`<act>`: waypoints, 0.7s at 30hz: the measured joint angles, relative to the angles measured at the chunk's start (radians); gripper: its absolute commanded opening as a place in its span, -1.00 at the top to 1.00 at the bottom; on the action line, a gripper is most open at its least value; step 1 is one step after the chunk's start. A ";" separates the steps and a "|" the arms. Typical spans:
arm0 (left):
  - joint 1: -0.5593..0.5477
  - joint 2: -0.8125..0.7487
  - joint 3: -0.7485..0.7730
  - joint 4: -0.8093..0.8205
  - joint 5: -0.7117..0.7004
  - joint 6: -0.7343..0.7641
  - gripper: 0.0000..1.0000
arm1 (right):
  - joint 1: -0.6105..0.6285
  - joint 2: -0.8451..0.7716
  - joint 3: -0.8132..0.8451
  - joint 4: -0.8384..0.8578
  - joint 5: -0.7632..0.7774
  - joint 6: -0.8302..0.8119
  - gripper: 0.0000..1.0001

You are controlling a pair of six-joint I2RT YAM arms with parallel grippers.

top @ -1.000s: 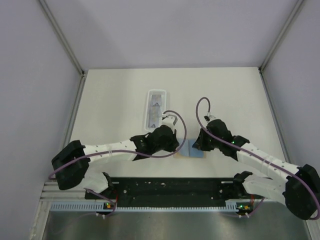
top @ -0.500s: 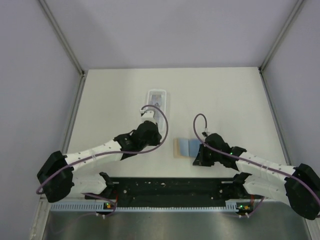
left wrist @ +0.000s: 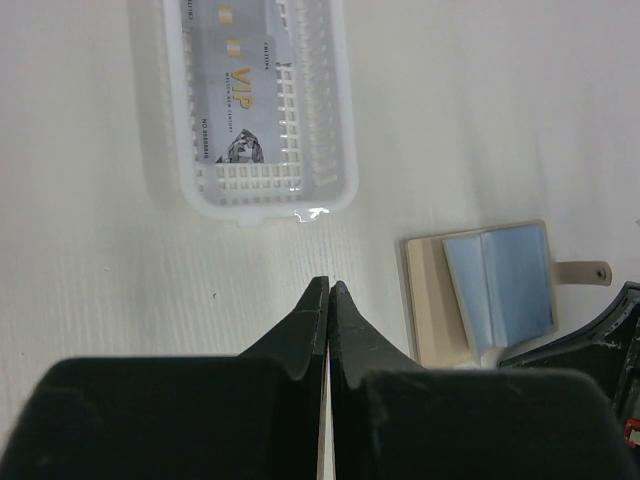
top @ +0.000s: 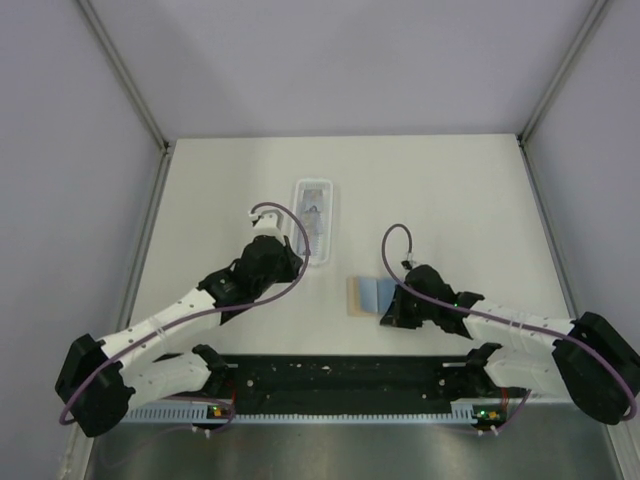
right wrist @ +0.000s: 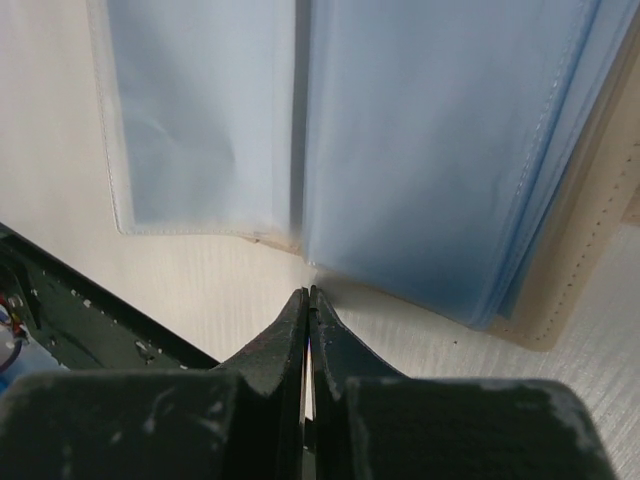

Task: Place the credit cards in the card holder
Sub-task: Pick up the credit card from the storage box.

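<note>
The tan card holder (top: 366, 295) lies open on the table, light blue pockets up; it also shows in the left wrist view (left wrist: 490, 295) and fills the right wrist view (right wrist: 400, 150). Silvery credit cards (top: 314, 215) lie in the clear plastic tray (top: 300, 250); the top one reads VIP (left wrist: 235, 100). My left gripper (top: 292, 266) is shut and empty, its tips (left wrist: 329, 284) just short of the tray's near end and left of the holder. My right gripper (top: 387, 314) is shut and empty, its tips (right wrist: 308, 292) low at the holder's near edge.
The tray's latticed rim (left wrist: 340, 150) stands just ahead of the left fingers. The black base rail (top: 340, 375) runs along the table's near edge, close behind the right gripper. Grey walls enclose the table on three sides.
My left gripper has drawn back from the card holder, moving left to the tray's near end. My right gripper has moved down to the middle of the holder's near edge. The holder's left part now lies uncovered.
</note>
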 measured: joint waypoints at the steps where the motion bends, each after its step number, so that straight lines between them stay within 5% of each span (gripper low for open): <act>1: 0.000 -0.005 0.000 0.000 0.000 0.003 1.00 | 0.000 0.003 0.001 0.006 0.006 0.002 1.00; 21: 0.024 -0.008 -0.001 -0.041 0.000 0.002 0.94 | 0.004 0.039 0.055 -0.015 0.192 0.003 1.00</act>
